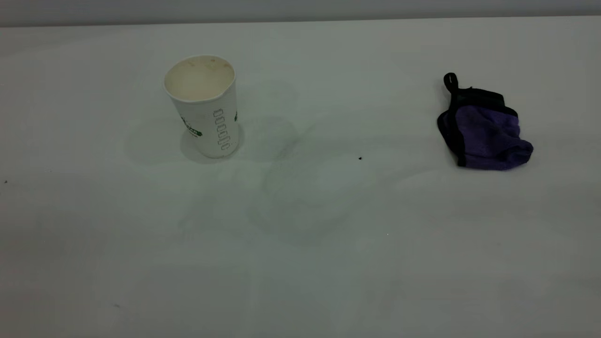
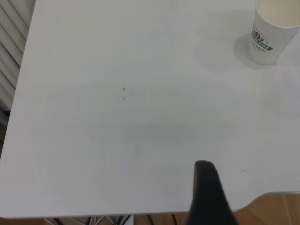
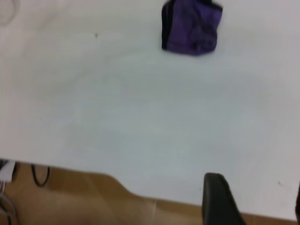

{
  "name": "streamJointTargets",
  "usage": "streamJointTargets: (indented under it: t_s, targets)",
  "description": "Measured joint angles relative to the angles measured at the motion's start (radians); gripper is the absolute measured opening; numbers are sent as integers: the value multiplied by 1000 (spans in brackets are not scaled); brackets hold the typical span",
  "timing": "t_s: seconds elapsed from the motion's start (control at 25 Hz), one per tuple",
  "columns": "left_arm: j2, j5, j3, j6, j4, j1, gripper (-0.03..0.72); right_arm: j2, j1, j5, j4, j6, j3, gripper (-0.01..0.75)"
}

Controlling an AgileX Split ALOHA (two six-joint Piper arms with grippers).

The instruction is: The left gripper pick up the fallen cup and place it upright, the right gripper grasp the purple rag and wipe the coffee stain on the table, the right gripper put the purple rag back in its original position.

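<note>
Stands upright on the white bench, cup, long axis vertical, mouth up; lies bunched well right of the cup, purple rag, black loop pointing away; held back past the bench edge, left gripper and right gripper, mostly cut off; jaws' spacing impossible to tell.
</note>
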Motion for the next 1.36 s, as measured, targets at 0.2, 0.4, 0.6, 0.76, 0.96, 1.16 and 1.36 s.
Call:
streamJointTargets:
  t_s: [0.2,0.4,0.6,0.76,0.96,1.16,1.36]
  targets:
    - [0,0,0,0,0,0,524,-73,0,4,0,0,0,430]
    - [0,0,0,0,0,0,524,-203,0,8,0,1,1,430]
    - [0,0,0,0,0,0,524,-270,0,22,1,1,1,430]
    - [0,0,0,0,0,0,524,-270,3,22,1,1,1,430]
    - [0,0,0,0,1,0,524,-270,6,22,1,1,1,430]
    - [0,0,0,0,1,0,524,-270,6,22,1,1,1,430]
    - [0,0,0,0,1,0,524,-271,6,22,1,1,1,430]
